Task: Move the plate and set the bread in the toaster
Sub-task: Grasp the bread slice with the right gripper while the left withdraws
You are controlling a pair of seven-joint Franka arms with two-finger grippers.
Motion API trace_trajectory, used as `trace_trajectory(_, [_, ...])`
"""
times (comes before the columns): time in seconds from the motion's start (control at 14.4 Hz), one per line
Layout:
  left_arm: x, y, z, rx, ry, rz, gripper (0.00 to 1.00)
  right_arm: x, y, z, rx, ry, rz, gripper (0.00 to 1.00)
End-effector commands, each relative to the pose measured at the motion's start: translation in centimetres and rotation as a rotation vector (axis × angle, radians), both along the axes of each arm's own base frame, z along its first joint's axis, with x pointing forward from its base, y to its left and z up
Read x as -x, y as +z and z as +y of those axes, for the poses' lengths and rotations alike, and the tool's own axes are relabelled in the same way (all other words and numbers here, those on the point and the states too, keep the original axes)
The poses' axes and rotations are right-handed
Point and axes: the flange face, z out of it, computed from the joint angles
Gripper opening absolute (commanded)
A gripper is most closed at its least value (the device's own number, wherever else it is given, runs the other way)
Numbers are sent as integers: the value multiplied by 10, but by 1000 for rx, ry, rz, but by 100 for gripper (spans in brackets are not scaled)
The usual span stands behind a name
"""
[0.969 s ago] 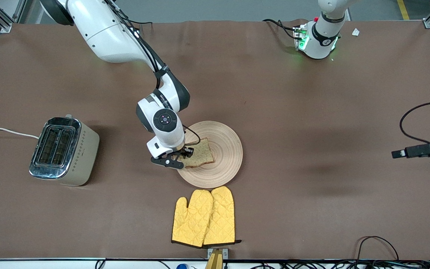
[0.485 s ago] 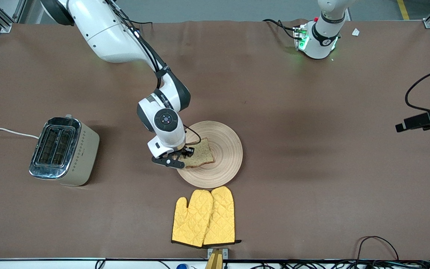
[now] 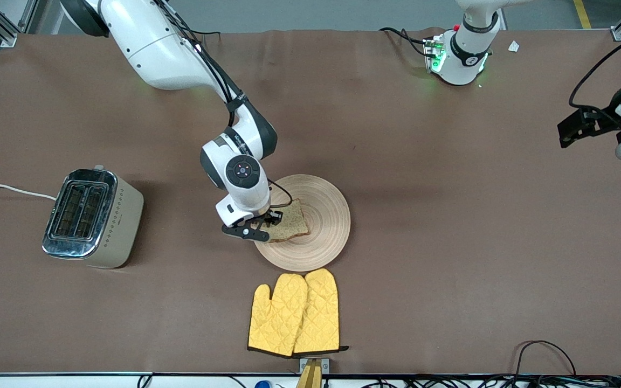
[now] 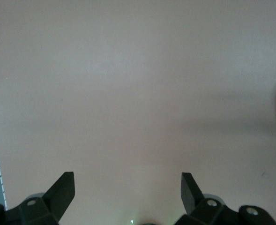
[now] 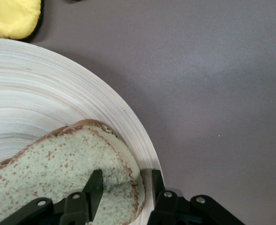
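The pale wooden plate [image 3: 326, 215] lies mid-table with the seeded bread [image 3: 291, 220] on it. My right gripper [image 3: 259, 230] is low at the plate's rim on the toaster's side. In the right wrist view the right gripper [image 5: 123, 183] has one finger above the bread [image 5: 48, 168] and the other just beyond its crust at the plate's rim, neither pressing on it yet. The cream toaster [image 3: 92, 218] stands toward the right arm's end, slots empty. My left gripper [image 3: 569, 132] hangs open and empty over bare table at the left arm's end, as the left wrist view [image 4: 127, 187] shows.
A pair of yellow oven mitts [image 3: 294, 312] lies just nearer the front camera than the plate; a corner shows in the right wrist view [image 5: 11, 16]. The toaster's white cord [image 3: 8, 188] runs off the table edge. Cables lie along the front edge.
My left arm has swung up and away toward its own base's edge of the table. My right gripper has edged slightly over the bread at the plate's rim.
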Motion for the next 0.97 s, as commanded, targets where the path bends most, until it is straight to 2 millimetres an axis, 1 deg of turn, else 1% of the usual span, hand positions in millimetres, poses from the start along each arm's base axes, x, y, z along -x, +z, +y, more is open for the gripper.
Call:
trace_trajectory(0.0, [34,-1,5,32,16,46,100,0,-2,4,17,-6,-14,46])
trace_trajectory(0.14, [50,3,2,92,22,44,100,0,-3,3,18,-9,-13,44])
trace_trajectory(0.21, [57,3,1,106,20,44,100,0,-3,4,17,-6,-12,42])
trace_trajectory(0.28, [65,0,-6,108,6,34,100,0,-4,4,18,-8,-11,39])
trace_trajectory(0.48, [79,-1,-14,110,-12,-19,100,0,-4,4,17,-8,-12,26])
trace_trajectory(0.69, [77,-2,-20,112,-30,-42,100,0,-5,3,18,-9,-13,8])
trace_trajectory(0.76, [72,-9,-17,114,-37,-55,100,0,-5,4,17,-7,-12,4])
trace_trajectory(0.9, [66,-17,-19,121,-39,-70,100,0,-5,4,16,-7,-13,3])
